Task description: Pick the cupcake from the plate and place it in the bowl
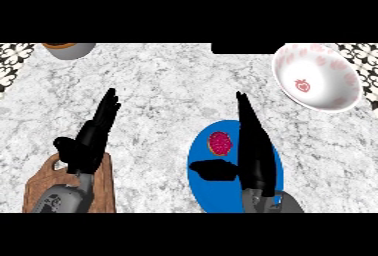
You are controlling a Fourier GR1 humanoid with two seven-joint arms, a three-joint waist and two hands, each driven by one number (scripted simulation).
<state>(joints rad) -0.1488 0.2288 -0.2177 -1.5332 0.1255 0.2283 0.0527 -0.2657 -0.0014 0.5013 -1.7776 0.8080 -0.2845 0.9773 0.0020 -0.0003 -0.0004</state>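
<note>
A cupcake point(220, 143) with pink-red frosting sits on a blue plate point(201, 185) at the lower middle of the counter. My right hand point(255, 150) lies over the plate just right of the cupcake, fingers straight and pointing away, thumb point(214, 169) spread out below the cupcake. It is open and holds nothing. A white bowl point(317, 75) with pink hearts and a red strawberry mark stands at the far right. My left hand point(92, 137) rests open at the left, fingers straight.
A wooden cutting board point(44, 187) lies under my left forearm at the lower left. A grey pot with a brown inside point(68, 49) stands at the far left edge. Patterned tile borders both sides of the marble counter.
</note>
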